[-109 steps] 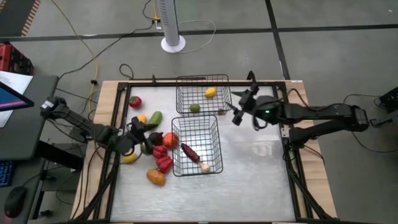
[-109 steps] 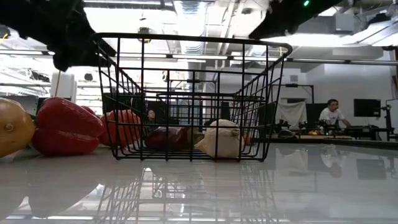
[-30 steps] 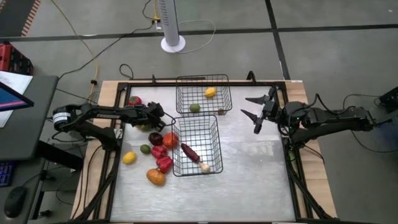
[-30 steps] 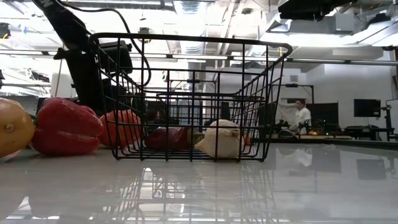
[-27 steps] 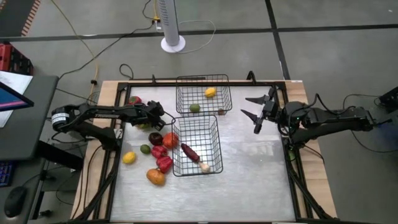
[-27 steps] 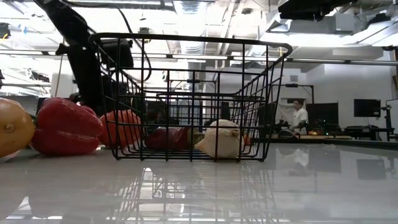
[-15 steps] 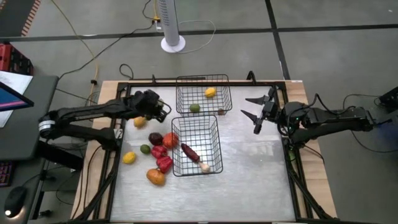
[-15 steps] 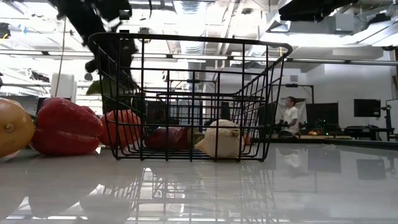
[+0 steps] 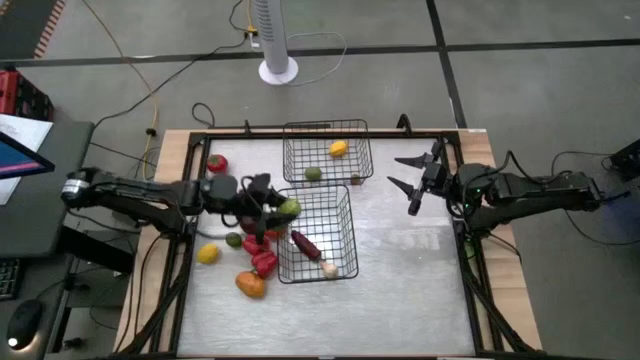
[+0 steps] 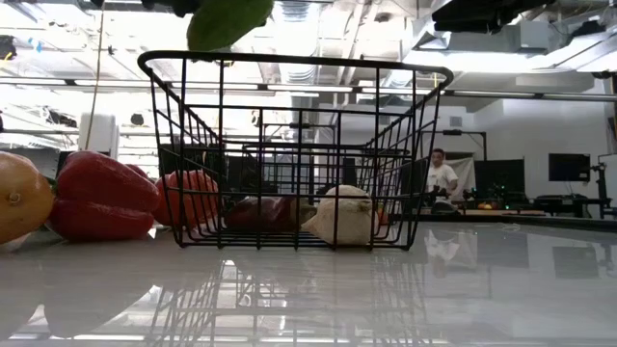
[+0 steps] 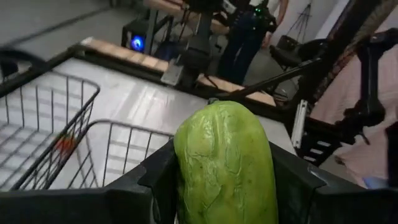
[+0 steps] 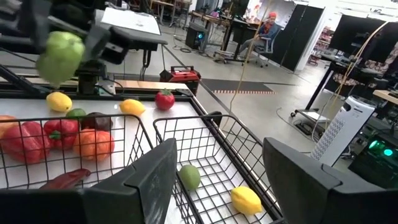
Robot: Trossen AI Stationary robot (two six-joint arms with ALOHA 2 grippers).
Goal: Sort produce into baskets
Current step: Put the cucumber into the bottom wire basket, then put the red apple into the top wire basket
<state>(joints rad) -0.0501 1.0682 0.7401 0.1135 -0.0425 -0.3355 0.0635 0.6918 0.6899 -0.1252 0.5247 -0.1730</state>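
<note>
The left gripper (image 9: pixel 280 211), clamped on a green cucumber-like piece (image 9: pixel 289 209), hangs above the near basket's (image 9: pixel 340 268) left rim, likely needing only a release, while the right gripper (image 9: pixel 413 183) waits spread by the table's right edge.

The floor (image 9: pixel 540 120) is grey concrete, marked by dark seams. A white ribbed tower fan (image 9: pixel 273 35) stands on a round base beyond the table's far edge. Yellow and black cables (image 9: pixel 130 95) trail across the floor to its left. A dark desk with a blue-lit screen (image 9: pixel 22 150) sits at the left margin. In the low view, bright strip ceiling lights (image 10: pixel 318 87) run overhead, with a dark wall monitor (image 10: pixel 569 167) at right. A standing person in a white top (image 10: pixel 442 178) is at a distant bench.
</note>
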